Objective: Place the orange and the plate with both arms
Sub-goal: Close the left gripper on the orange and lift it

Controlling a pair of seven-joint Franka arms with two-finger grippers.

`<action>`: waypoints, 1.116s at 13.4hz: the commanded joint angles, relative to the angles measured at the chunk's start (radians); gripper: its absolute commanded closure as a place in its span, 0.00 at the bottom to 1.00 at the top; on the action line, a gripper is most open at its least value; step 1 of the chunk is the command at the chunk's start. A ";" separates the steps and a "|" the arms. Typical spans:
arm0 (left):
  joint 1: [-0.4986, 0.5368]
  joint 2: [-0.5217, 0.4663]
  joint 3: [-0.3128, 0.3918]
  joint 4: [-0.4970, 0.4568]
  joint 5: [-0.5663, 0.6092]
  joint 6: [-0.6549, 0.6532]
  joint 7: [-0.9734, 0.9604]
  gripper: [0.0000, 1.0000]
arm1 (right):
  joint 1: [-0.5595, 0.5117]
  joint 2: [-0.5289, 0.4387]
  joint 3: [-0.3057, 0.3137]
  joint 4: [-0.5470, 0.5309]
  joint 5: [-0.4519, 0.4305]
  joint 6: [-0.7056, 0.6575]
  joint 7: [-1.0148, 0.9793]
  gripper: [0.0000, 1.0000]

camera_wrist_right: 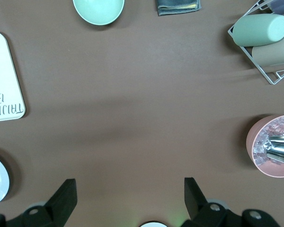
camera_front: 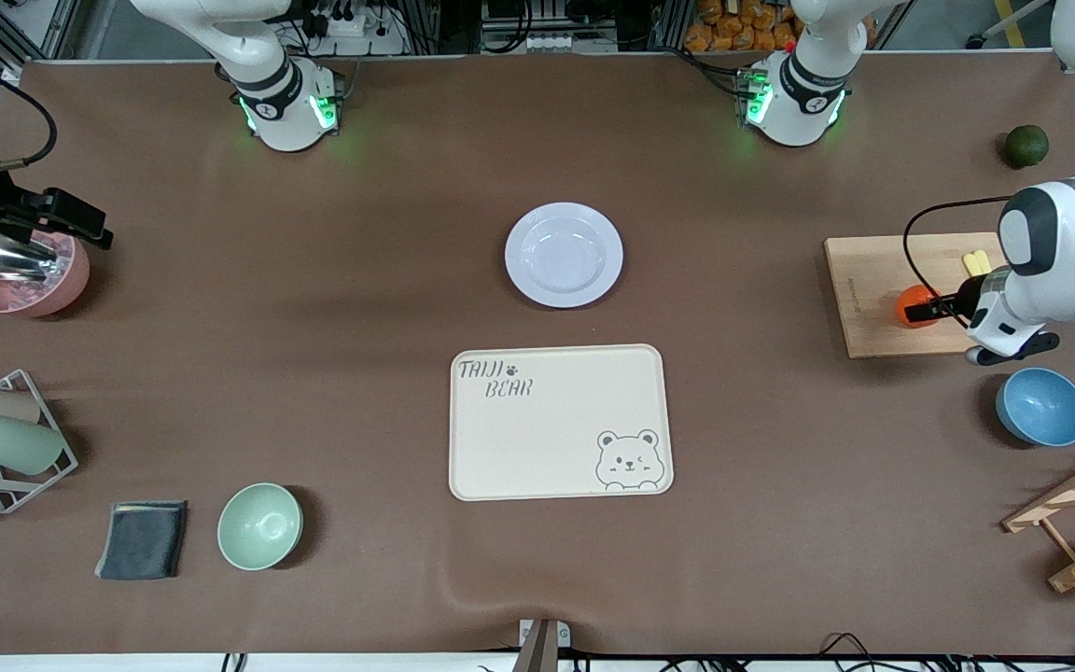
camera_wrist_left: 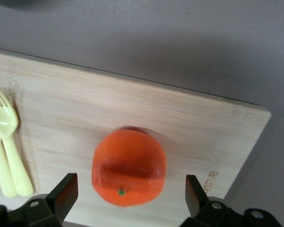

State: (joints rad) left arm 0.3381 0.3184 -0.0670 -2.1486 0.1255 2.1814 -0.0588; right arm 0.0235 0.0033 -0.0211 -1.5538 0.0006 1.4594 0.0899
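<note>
Orange [camera_wrist_left: 128,168] sat on the wooden board [camera_wrist_left: 132,109] between the wide-open, empty left gripper [camera_wrist_left: 128,198] fingers — next: descend, close. Right gripper [camera_wrist_right: 128,201] hung open, empty, over bare table, waiting.

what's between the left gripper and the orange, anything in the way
Nothing visible. The left gripper is over the wooden board with its fingers open on either side of the orange. The yellow forks lie on the board off to one side, clear of the fingers.
</note>
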 commanded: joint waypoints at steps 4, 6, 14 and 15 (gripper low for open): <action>0.012 0.053 -0.008 -0.005 0.029 0.067 0.008 0.00 | 0.001 -0.006 0.003 0.003 0.012 -0.008 0.002 0.00; 0.013 0.053 -0.008 -0.005 0.029 0.070 0.008 0.08 | 0.010 -0.005 0.003 0.001 0.012 -0.007 0.004 0.00; -0.005 0.004 -0.091 0.080 0.034 -0.006 0.131 0.99 | 0.029 0.003 0.004 -0.002 0.012 -0.004 0.008 0.00; -0.005 -0.002 -0.120 0.117 0.020 -0.043 0.152 0.99 | 0.035 0.004 0.004 -0.003 0.012 -0.002 0.008 0.00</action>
State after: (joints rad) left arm 0.3353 0.3535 -0.1412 -2.0856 0.1367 2.2145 0.0584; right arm 0.0453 0.0068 -0.0148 -1.5561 0.0007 1.4594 0.0899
